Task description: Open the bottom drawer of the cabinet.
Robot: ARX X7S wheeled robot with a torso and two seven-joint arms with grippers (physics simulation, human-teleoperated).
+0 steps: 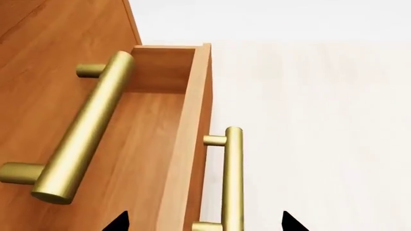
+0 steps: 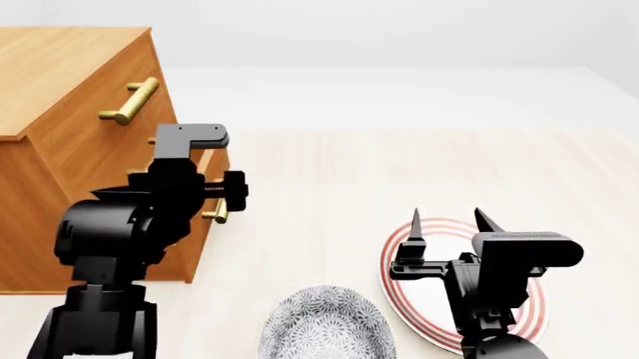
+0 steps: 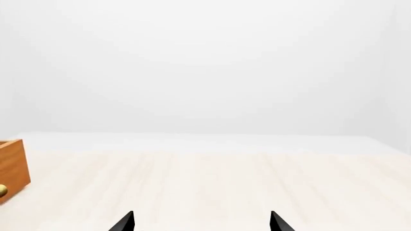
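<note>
The cabinet [image 2: 60, 112] stands at the left of the head view, orange-brown wood with brass bar handles. Its bottom drawer [image 1: 149, 144] is pulled part way out, so its bare inside shows in the left wrist view. The drawer's brass handle [image 1: 232, 178] lies between the tips of my left gripper [image 1: 204, 224], which is open and not closed on it. The handle of the drawer above [image 1: 83, 130] is beside it. In the head view my left arm [image 2: 150, 217] hides most of the drawer; the handle's end [image 2: 220, 215] peeks out. My right gripper [image 2: 450, 224] is open and empty.
A red-ringed white plate [image 2: 529, 314] lies under my right gripper, and a grey patterned bowl [image 2: 325, 325] sits near the front. The pale wooden floor [image 2: 399, 172] stretches to the right of the cabinet. A corner of the wooden chest [image 3: 13, 166] shows in the right wrist view.
</note>
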